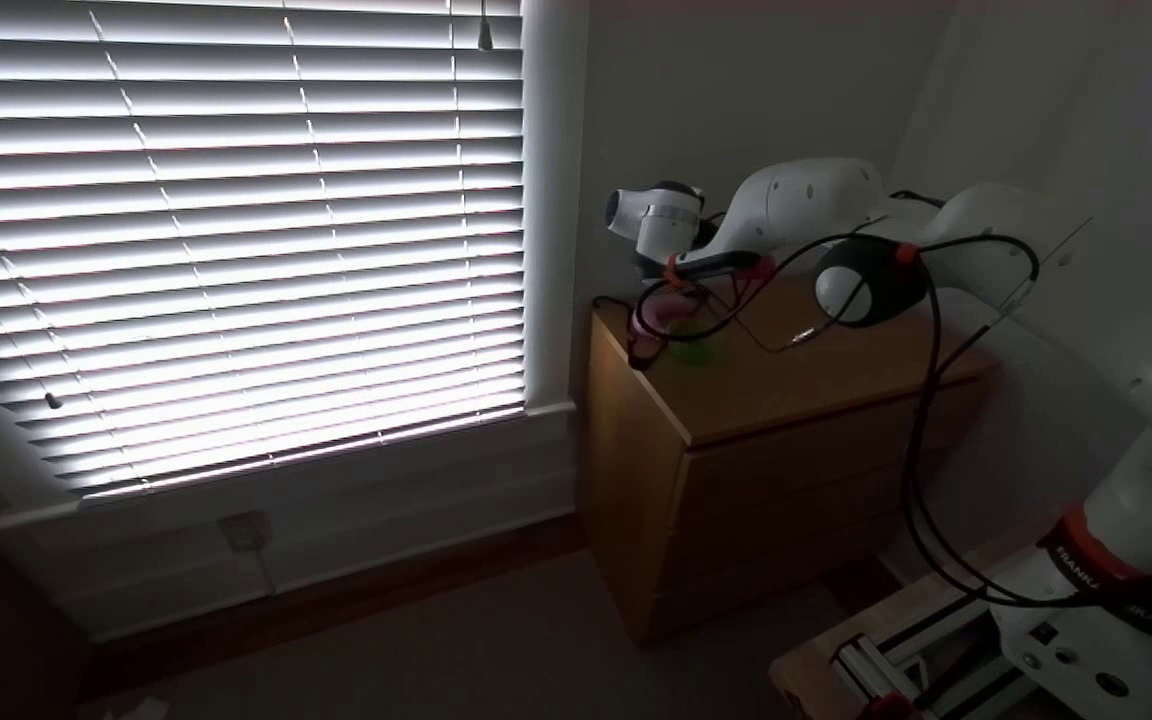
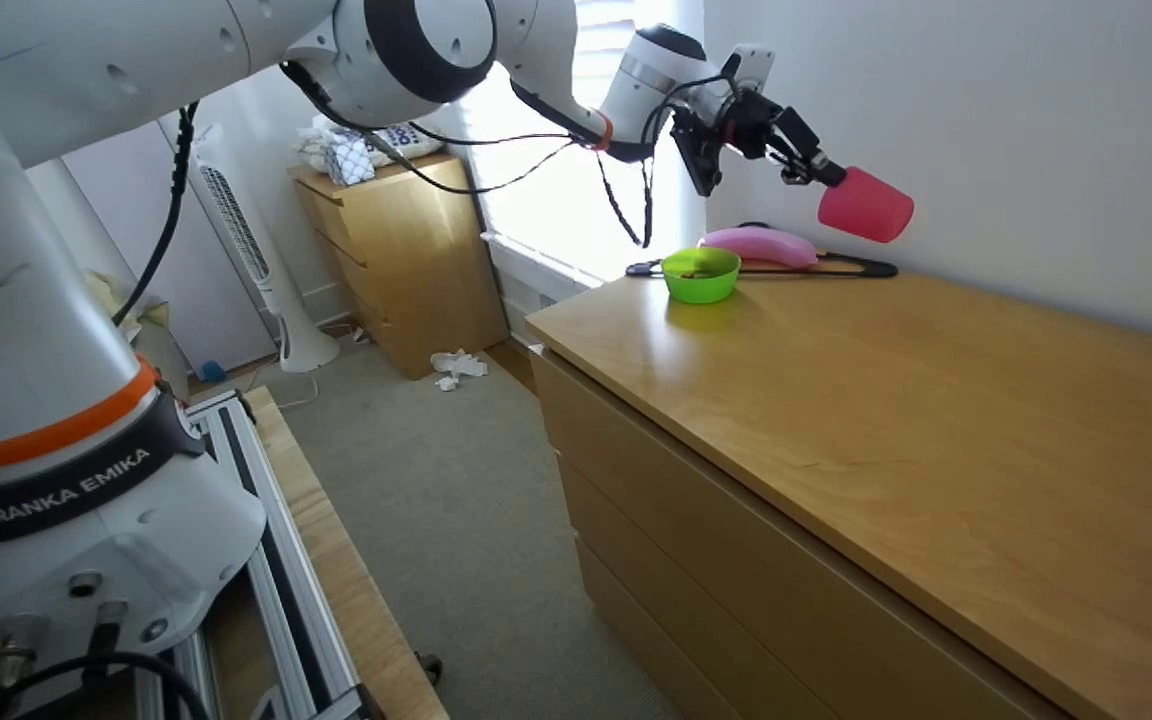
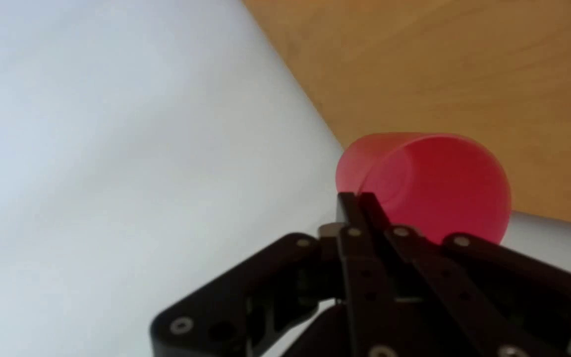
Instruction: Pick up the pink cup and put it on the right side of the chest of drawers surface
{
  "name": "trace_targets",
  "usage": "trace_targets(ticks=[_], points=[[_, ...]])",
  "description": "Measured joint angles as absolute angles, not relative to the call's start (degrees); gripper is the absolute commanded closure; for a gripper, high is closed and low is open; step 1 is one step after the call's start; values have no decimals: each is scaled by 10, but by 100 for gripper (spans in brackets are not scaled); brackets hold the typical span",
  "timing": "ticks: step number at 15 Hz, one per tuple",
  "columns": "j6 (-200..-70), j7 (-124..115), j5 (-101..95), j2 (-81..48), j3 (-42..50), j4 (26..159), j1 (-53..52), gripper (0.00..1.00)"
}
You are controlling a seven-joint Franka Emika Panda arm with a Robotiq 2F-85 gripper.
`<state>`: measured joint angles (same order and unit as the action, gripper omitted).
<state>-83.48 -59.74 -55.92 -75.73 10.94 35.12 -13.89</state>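
The pink cup (image 2: 866,205) is small, plain and pink-red. It is held tilted in the air above the far edge of the chest of drawers (image 2: 936,420), near the wall. It also shows in the wrist view (image 3: 444,183), its open mouth turned partly toward the camera. My gripper (image 3: 358,198) is shut on the cup's wall at the rim, one finger inside and one outside. In an exterior view the gripper (image 2: 829,172) reaches down to the cup from the upper left. In an exterior view a bit of the cup (image 1: 758,268) shows behind the arm.
A green bowl (image 2: 701,285) stands on the chest top, with a paler pink object (image 2: 761,243) and a black hanger (image 2: 856,268) behind it. A wall (image 2: 1036,150) runs along the chest's back. A window with blinds (image 1: 236,250) is beside the chest.
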Motion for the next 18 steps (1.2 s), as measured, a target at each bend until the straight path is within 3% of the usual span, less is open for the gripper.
trace_targets(ticks=[9,18], points=[[-701,-467,-446,-655,63,328,-92,99],[-746,-431,-318,-586,-8,329,25,99]])
